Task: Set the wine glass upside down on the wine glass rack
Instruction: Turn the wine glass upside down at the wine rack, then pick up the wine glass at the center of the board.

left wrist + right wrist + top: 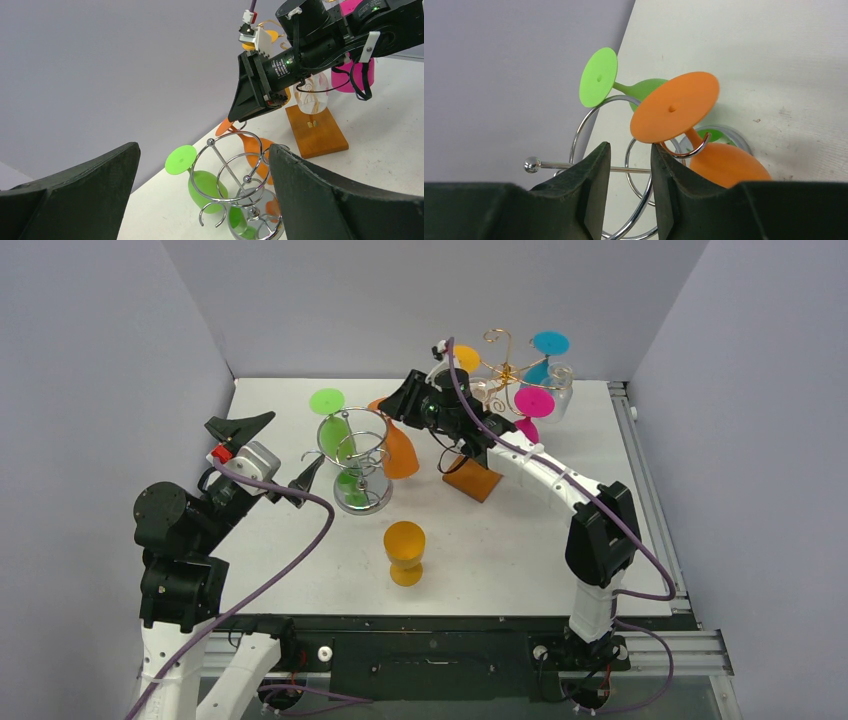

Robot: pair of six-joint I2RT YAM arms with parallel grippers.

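The orange wine glass (724, 162) hangs upside down on the chrome wine glass rack (357, 462), its stem in a wire hook and its round foot (674, 107) on top. My right gripper (629, 146) is open just in front of that foot with nothing between its fingers; the right finger's tip is close to the foot's edge. From above, the right gripper (392, 405) hovers over the rack's right side and the orange glass (400, 452). A green glass (335, 435) hangs on the rack's left. My left gripper (278, 455) stands wide open left of the rack (235, 175), holding nothing.
An amber glass (404, 552) stands on the table in front of the rack. At the back right a gold wire rack (505, 370) on a wooden base (472, 478) carries cyan, magenta, yellow and clear glasses. Grey walls close in the left, back and right sides.
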